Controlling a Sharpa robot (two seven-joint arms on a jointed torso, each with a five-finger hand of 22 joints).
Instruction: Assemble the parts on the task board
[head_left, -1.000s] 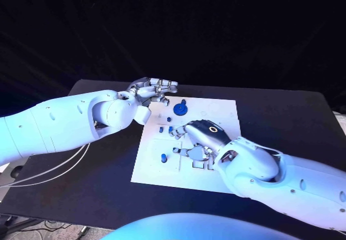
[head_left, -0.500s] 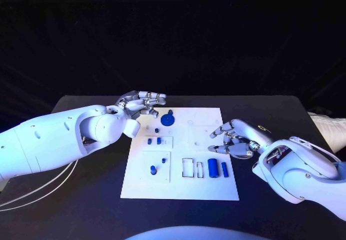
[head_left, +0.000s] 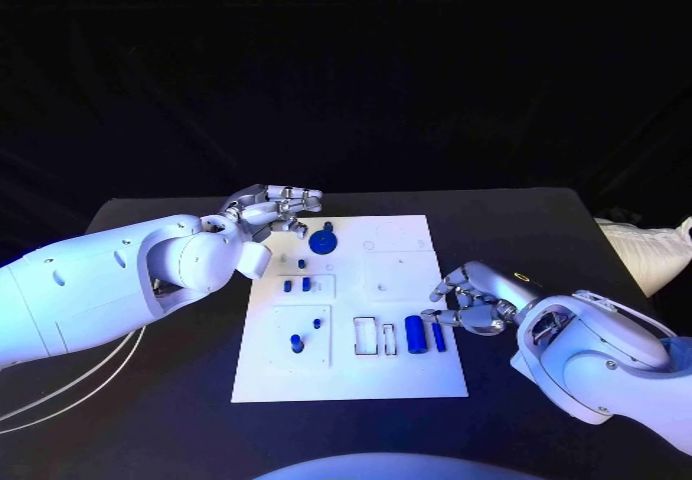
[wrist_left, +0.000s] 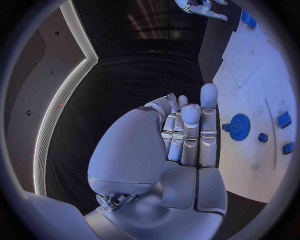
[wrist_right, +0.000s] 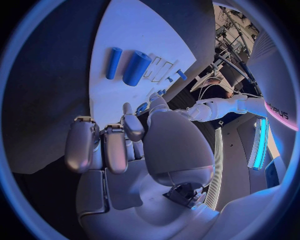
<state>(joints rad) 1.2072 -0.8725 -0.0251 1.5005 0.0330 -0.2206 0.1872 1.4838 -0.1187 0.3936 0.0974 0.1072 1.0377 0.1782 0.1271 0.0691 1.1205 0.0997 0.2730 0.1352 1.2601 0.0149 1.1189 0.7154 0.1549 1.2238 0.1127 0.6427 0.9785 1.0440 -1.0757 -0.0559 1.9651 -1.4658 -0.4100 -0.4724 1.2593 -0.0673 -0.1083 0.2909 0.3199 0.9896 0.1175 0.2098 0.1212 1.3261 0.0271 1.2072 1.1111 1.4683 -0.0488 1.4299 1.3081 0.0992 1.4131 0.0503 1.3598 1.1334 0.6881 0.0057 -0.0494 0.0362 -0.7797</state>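
The white task board lies in the middle of the black table. A blue gear sits near its far left corner, also seen in the left wrist view. Two blue cylinders lie side by side near the board's right edge, and they show again in the right wrist view. Small blue pegs stand left of centre. My left hand hovers by the far left corner, fingers together and holding nothing. My right hand sits at the right edge, fingers loosely curled and holding nothing.
Two more small blue pieces lie in a recess on the board's near left. Two narrow slots lie left of the cylinders. Black table surrounds the board on all sides.
My right hand has drawn back from the middle of the board to its right edge, uncovering the two cylinders. My left hand stays by the far left corner. The camera has shifted.
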